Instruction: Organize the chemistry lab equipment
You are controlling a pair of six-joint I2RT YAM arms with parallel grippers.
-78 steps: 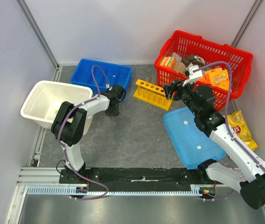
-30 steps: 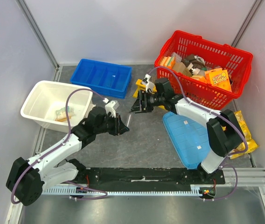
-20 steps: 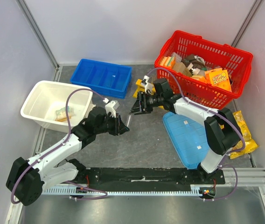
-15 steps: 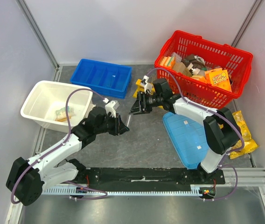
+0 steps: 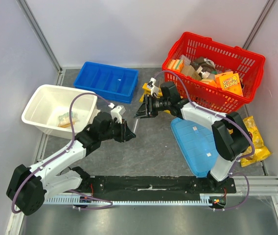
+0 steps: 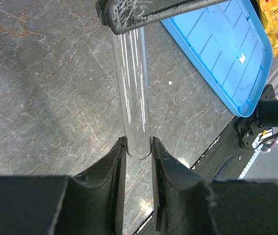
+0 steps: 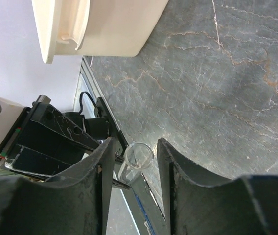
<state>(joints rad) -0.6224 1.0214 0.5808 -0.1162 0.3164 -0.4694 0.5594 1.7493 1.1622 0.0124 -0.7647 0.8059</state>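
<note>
Near the middle of the top view, a thin clear tube (image 5: 133, 124) hangs slanted in the air between the two hands, off the grey tabletop (image 5: 149, 152). The left hand (image 5: 127, 131) is clenched on the tube's rounded lower end; its wrist view shows both fingers (image 6: 117, 166) pressed against the glass (image 6: 133, 88). The right hand (image 5: 141, 111) reaches in from the upper right, its fingers on either side of the tube's open mouth (image 7: 138, 157). I cannot tell whether they actually pinch it.

Just behind the right hand, at upper centre, a corner of the yellow test-tube rack (image 5: 143, 89) shows past the arm. At the left of the frame sits a white tub (image 5: 41, 105) with a small bag (image 5: 66, 119) lying inside. A blue tray (image 5: 202, 144) lies flat at lower right.
</note>
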